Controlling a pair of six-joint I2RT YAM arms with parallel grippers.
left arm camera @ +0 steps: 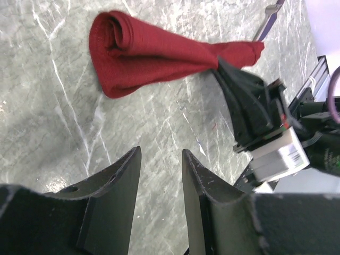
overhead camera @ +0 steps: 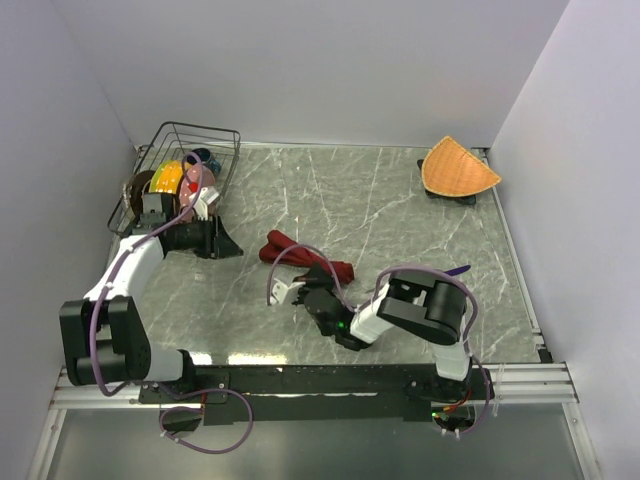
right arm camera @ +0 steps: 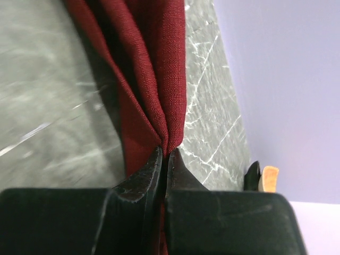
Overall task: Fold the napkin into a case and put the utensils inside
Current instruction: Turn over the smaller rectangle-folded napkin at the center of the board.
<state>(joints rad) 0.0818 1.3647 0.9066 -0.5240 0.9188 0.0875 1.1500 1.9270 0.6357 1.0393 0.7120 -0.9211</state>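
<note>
The dark red napkin (overhead camera: 300, 254) lies bunched and rolled in the middle of the marble table; it also shows in the left wrist view (left arm camera: 154, 53) and the right wrist view (right arm camera: 154, 69). My right gripper (overhead camera: 322, 275) is shut on the napkin's near right end, and its jaws pinch a fold of cloth (right arm camera: 164, 154). My left gripper (overhead camera: 228, 247) is open and empty (left arm camera: 159, 156), well above bare table to the left of the napkin. A bit of the blue-purple knife (overhead camera: 456, 270) shows behind my right arm and in the left wrist view (left arm camera: 270, 16). The fork is out of view.
A wire basket (overhead camera: 222, 135) holding coloured plates stands at the back left, just behind my left gripper. The orange woven fan-shaped mat (overhead camera: 458, 168) sits on a black stand at the back right, also seen in the right wrist view (right arm camera: 270, 178). Walls close in three sides.
</note>
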